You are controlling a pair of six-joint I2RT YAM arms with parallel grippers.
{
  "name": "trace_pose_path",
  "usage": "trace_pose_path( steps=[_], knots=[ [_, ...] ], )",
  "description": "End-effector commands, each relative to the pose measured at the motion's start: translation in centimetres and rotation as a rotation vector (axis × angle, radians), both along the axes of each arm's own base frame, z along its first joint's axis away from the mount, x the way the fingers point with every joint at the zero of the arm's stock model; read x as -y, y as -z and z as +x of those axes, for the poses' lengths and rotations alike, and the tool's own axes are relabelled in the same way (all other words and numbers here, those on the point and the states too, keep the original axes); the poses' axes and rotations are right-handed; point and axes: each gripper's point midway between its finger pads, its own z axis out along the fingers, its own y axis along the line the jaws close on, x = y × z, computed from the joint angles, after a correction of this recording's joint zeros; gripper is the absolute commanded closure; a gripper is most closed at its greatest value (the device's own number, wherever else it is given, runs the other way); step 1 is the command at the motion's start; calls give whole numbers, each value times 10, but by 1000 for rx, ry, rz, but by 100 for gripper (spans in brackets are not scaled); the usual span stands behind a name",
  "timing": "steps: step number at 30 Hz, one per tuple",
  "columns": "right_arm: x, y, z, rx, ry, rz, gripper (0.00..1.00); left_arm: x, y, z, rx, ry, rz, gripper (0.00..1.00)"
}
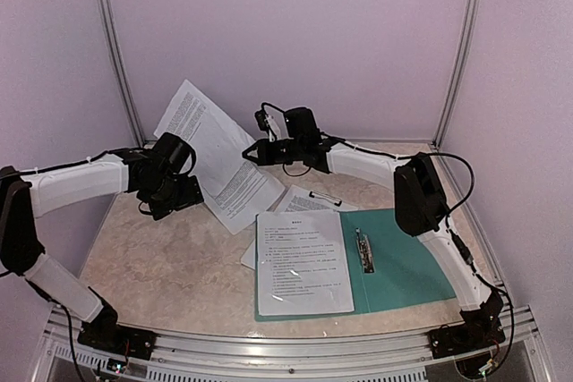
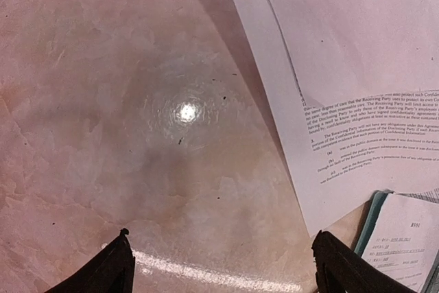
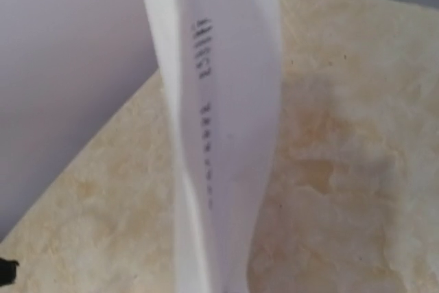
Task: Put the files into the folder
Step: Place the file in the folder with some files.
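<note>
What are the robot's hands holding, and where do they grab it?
The right gripper pinches a white printed paper sheet by its side edge, tilting it up. The left gripper is open, holding nothing.

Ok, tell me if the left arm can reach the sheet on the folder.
Probably yes: left gripper is open, bare table leads to that sheet, though the right gripper's lifted sheet crowds the route.

Beige marbled table [image 1: 161, 266]; lilac walls [image 1: 295, 33] behind; aluminium corner posts [image 1: 110, 33]
</note>
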Motion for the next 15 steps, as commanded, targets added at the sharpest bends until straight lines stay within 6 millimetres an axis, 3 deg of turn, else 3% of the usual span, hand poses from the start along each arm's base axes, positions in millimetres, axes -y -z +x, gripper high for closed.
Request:
trace_pose_path(
  steps=[1,6,11,15],
  knots=[
    [11,-76,9,88,45,102,100,-11,-6,-8,-6,-6,37,13],
    [29,-108,1,118,87,95,100,-6,-24,-11,20,14,3,13],
    [57,-151,-22,142,115,128,100,0,-50,-13,73,42,-31,12],
    [77,-150,-47,100,118,120,100,6,-66,-14,101,72,-36,12]
  ],
)
